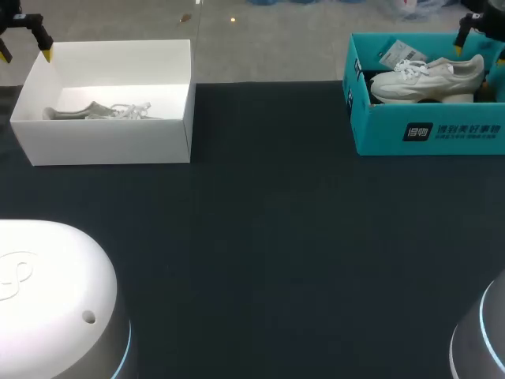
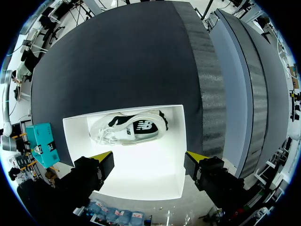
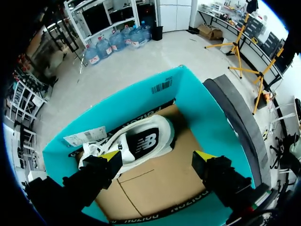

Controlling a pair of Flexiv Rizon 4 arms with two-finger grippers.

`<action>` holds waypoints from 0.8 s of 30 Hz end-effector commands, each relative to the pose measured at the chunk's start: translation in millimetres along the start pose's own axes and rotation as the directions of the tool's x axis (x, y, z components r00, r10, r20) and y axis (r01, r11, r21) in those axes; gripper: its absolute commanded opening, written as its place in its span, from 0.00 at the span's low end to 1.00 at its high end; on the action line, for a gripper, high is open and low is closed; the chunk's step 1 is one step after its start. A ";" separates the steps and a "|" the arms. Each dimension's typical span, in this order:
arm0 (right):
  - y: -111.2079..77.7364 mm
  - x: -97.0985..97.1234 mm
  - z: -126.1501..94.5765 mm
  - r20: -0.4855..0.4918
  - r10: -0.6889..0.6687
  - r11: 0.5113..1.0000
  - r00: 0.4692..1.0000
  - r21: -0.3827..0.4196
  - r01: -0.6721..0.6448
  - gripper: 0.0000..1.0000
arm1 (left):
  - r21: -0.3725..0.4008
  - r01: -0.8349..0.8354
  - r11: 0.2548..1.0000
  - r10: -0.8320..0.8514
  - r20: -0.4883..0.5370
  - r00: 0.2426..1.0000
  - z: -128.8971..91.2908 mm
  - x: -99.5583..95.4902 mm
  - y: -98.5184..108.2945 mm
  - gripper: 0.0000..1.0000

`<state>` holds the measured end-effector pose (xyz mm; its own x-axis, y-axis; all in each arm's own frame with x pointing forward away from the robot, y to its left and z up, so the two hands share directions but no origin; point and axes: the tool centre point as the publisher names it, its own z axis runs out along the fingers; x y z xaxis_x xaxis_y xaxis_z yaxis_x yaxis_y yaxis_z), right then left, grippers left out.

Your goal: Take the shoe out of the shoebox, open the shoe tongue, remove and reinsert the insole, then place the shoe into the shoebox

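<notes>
A white sneaker (image 1: 428, 77) sits upright in the teal shoebox (image 1: 426, 134) at the table's far right, with a paper tag (image 3: 84, 136) by its laces. My right gripper (image 1: 480, 49) hovers open above that box; in the right wrist view the sneaker (image 3: 136, 143) lies under and ahead of the right gripper (image 3: 157, 156), nearer one finger, untouched. A second white sneaker (image 1: 99, 110) lies in a white box (image 1: 110, 150) at the far left. My left gripper (image 1: 25, 54) hangs open over that box's far corner, well above the shoe (image 2: 129, 129).
The dark table (image 1: 268, 237) stretches between the two boxes. The white, rounded bases of my arms stand at the near left (image 1: 47, 300) and near right (image 1: 481, 339). The teal box also shows small in the left wrist view (image 2: 42, 143).
</notes>
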<state>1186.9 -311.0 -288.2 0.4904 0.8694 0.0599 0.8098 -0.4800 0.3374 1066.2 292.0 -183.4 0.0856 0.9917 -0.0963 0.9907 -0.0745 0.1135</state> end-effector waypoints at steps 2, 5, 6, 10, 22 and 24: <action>29.1 -10.9 37.5 0.044 0.103 0.995 0.994 0.012 -0.104 1.00 | 0.001 -0.001 1.000 0.001 -0.001 1.000 -0.5 0.5 0.3 1.00; 31.5 -18.0 49.0 0.066 0.060 0.997 0.996 0.038 -0.063 1.00 | 0.001 -0.001 1.000 0.001 -0.001 1.000 -0.5 0.5 0.3 1.00; 32.3 -19.5 53.0 0.074 0.054 0.998 0.996 0.041 -0.057 1.00 | 0.001 -0.001 1.000 0.001 -0.001 1.000 -0.5 0.5 0.3 1.00; 36.2 -22.5 65.4 0.094 0.047 0.997 0.994 0.048 -0.052 1.00 | 0.001 -0.001 1.000 0.001 -0.001 1.000 -0.5 0.5 0.3 1.00; 17.7 -26.8 95.7 0.127 0.052 0.992 0.991 0.103 -0.066 0.84 | 0.001 -0.001 1.000 0.001 -0.001 1.000 -0.5 0.5 0.3 1.00; 13.8 -28.5 98.9 0.134 0.047 0.992 0.990 0.111 -0.062 0.60 | 0.001 -0.001 1.000 0.001 -0.001 1.000 -0.5 0.5 0.3 1.00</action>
<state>1207.9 -351.9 -368.7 0.5688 0.8213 -0.0439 0.8016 -0.5416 0.2531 1066.2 292.0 -183.4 0.0855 0.9917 -0.0964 0.9908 -0.0744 0.1134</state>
